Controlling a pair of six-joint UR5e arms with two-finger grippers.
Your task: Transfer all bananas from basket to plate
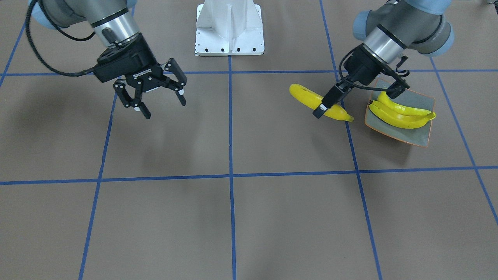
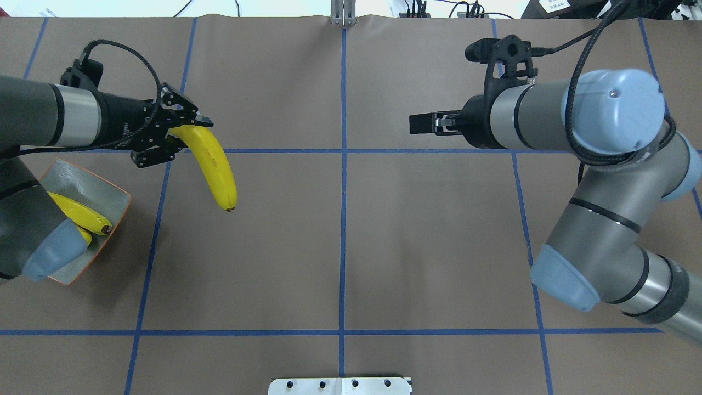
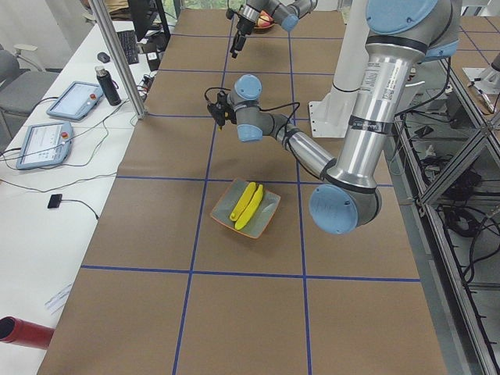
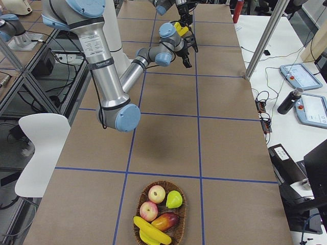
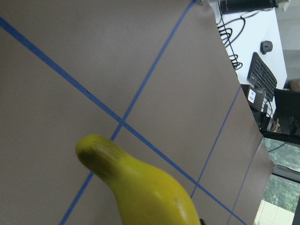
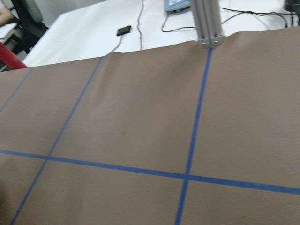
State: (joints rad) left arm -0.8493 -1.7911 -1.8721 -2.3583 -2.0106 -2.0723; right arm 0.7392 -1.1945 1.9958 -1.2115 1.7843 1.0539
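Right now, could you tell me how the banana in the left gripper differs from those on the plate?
The held banana is clamped in the left gripper, beside the plate; the plate bananas lie free in it. The held banana is alone; the plate bananas rest side by side. All are yellow and curved.

Extends left arm out over the table (image 1: 233,217), forearm near level, wrist tilted downward. Clamps left claw (image 1: 323,105) on a banana (image 1: 301,95), one finger crossing its front face, the other hidden behind. Holds right arm folded at the elbow, forearm level and well above the table. Presents right claw (image 1: 163,108) with jaws spread wide, fingers angled downward.
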